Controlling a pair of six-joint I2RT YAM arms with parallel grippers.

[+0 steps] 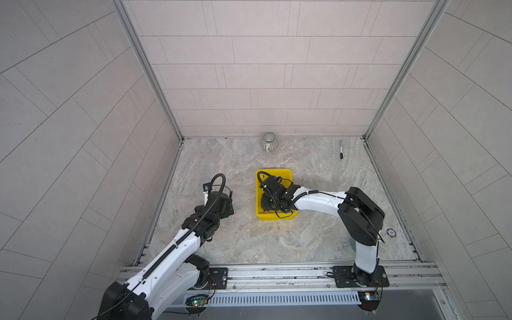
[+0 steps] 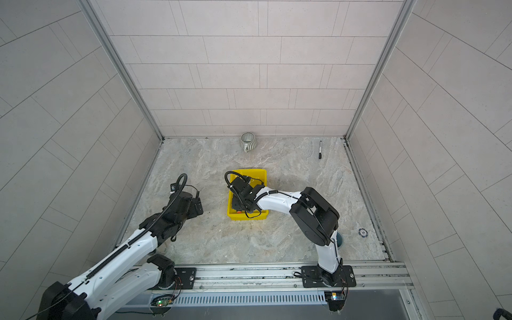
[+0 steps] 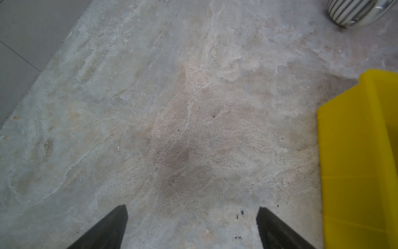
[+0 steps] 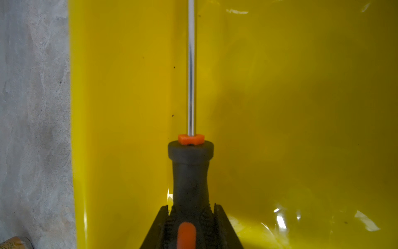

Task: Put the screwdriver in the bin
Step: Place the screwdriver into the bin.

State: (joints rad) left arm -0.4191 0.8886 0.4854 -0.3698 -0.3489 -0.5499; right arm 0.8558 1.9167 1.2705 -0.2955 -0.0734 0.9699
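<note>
Table (image 1: 277,243): marbled grey-beige stone-look surface, walled on three sides by pale tiled panels.
Bin (image 1: 273,217) (image 2: 246,216) (image 4: 120,107): shallow rectangular bright yellow plastic tray, glossy inside, standing near mid-table with its long sides running 12 to 6 o'clock.
Screwdriver (image 4: 190,163): slim, with black-and-orange handle and thin bright metal shaft, inside the bin and close to its 9 o'clock wall.
Screwdriver lie: shaft pointing to 12 o'clock; orange butt (image 1: 266,211) (image 2: 238,211) showing just inside the 6 o'clock wall in both top views.
Contact with bin floor: cannot be told.
Right hand (image 4: 190,207): lowered into the bin, both fingers clamped on the ribbed part of the screwdriver handle.
Right arm: reaching in over the bin's 3 o'clock wall and hiding much of the interior in both top views.
Left hand (image 3: 191,208): fingers spread wide, holding nothing, above bare table at 9 o'clock from the bin and apart from it.
Bin in left wrist view (image 3: 355,151): outer wall only; no contact with the left hand.
Ribbed grey-white ceramic mug (image 1: 268,141) (image 2: 248,140) (image 3: 353,13): upright at 12 o'clock from the bin, against the back wall, well apart.
Thin black marker pen (image 1: 340,149) (image 2: 320,149): flat on the table at about 2 o'clock from the bin.
Small round dark blue disc (image 1: 390,232) (image 2: 363,232): flat on the table at about 4 o'clock from the bin, near the side wall.
</note>
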